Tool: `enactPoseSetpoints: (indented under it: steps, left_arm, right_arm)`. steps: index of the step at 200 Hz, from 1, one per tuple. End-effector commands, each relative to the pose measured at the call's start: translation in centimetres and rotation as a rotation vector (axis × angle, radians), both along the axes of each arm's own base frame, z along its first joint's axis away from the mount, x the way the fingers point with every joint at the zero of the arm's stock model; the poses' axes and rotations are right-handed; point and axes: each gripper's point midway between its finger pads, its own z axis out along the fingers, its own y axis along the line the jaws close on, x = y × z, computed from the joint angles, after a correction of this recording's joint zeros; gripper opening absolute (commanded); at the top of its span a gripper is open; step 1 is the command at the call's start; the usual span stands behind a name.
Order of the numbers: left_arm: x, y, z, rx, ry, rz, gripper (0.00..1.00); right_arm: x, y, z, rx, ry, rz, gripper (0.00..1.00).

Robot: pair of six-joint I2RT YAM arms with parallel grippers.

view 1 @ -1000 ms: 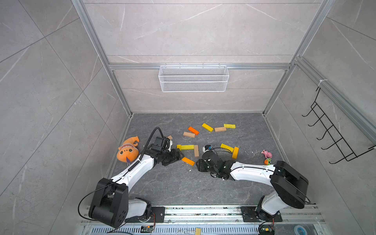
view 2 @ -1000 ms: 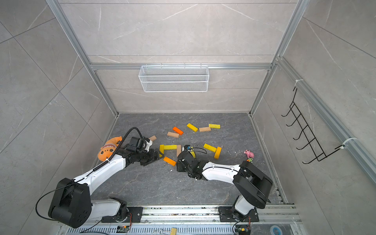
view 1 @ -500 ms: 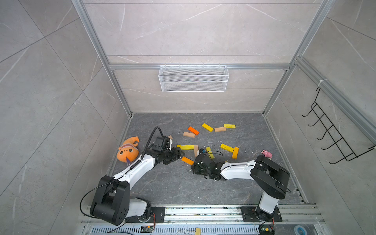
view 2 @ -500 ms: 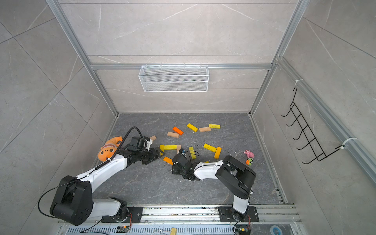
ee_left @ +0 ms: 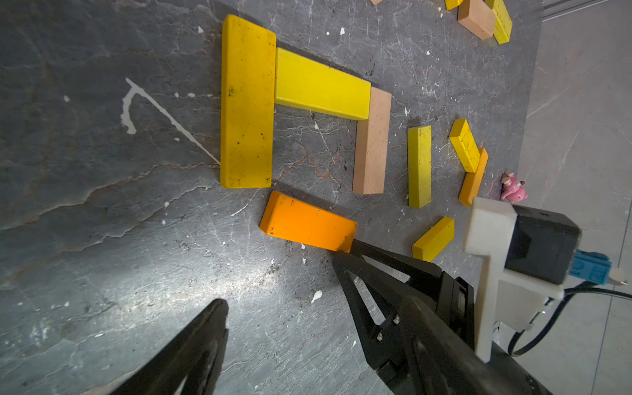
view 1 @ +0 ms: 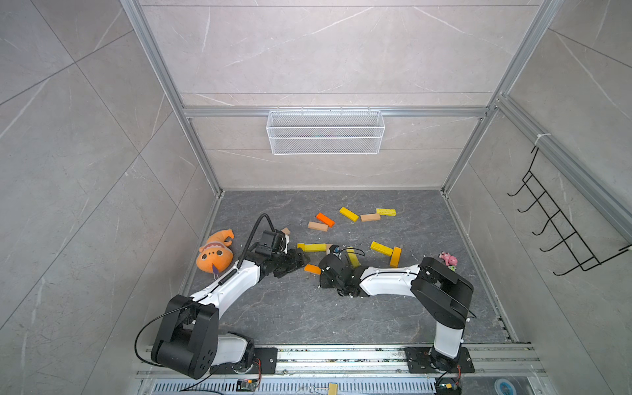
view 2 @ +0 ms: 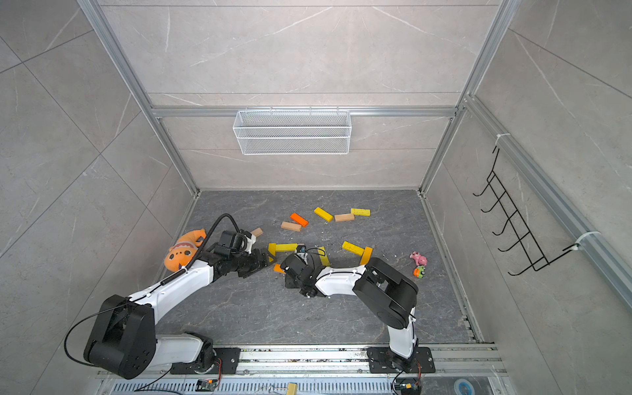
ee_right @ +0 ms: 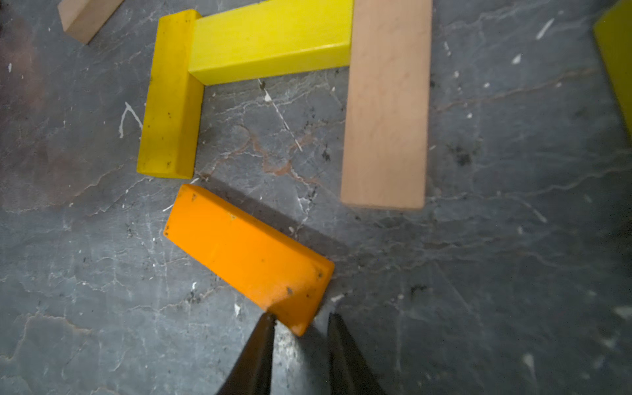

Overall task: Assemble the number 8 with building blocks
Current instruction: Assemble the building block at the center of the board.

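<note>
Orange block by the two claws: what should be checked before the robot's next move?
1. Grip: the right gripper has only a corner of the orange block between its fingers: not ok.
2. Alignment: the orange block lies slanted across the square's open near side: not ok.
3. Square so far: the left yellow block, far yellow block and tan block touch in a row: ok.
4. The left gripper is open and empty: ok.
5. Room between the two grippers: small but clear: ok.
</note>
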Motion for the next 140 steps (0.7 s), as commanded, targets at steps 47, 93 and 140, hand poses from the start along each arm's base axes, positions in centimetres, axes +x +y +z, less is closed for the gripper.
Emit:
enactPoseSetpoints:
  steps: [47,93,140]
  left_arm:
    - [0.8,-0.6,0.4,-0.041,-0.018,0.010,0.82]
    - [0.6,-1.1,-1.2,-0.034,0.013,0.009,0.82]
    - [1.7,-1.6,-2.3,-0.022,0.018,0.023,0.82]
  right_arm:
    - [0.0,-2.1,-1.4,-0.142,-0.006,-0.006,0.27]
    - [0.1,-1.1,-0.6,-0.082,-0.020,0.040,0.25]
    - [0.0,-1.4,0.7,0.097,0.018,0.043,0.26]
